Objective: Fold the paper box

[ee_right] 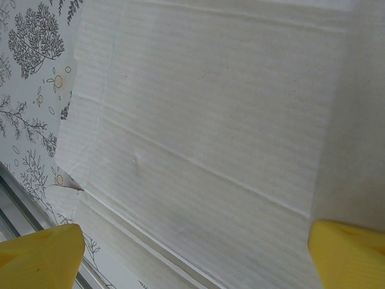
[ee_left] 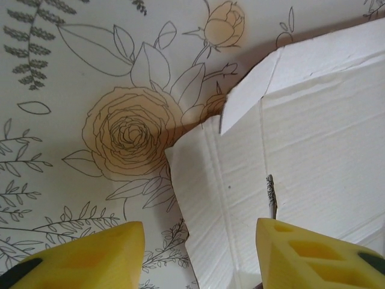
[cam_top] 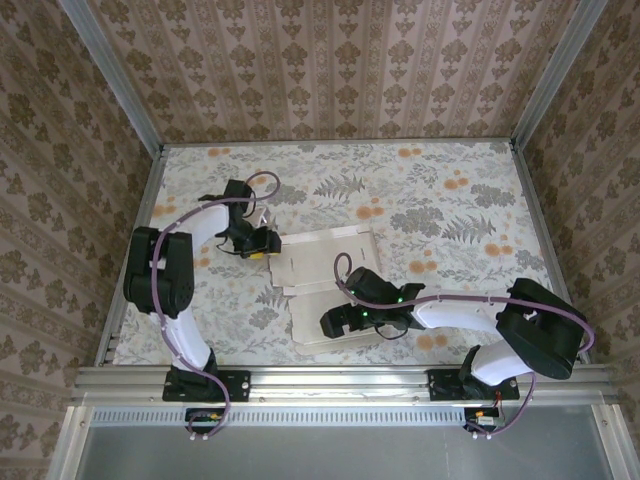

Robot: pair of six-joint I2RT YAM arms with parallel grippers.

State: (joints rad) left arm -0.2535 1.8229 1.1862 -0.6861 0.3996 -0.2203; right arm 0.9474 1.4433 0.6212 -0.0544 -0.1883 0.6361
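Floral table (cam_top: 430, 200) — patterned walls (cam_top: 330, 60) (brownish)

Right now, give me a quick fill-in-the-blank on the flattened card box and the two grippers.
1. The thin off-white card box lies unfolded on the ___-patterned table.
2. The right gripper is above the box's near half, jaws wide ___.
3. Seen from above, the left gripper is at the box's far ___ corner.
4. In the left wrist view, the card's edge sits between two ___ fingers.

Missing words: floral; open; left; yellow
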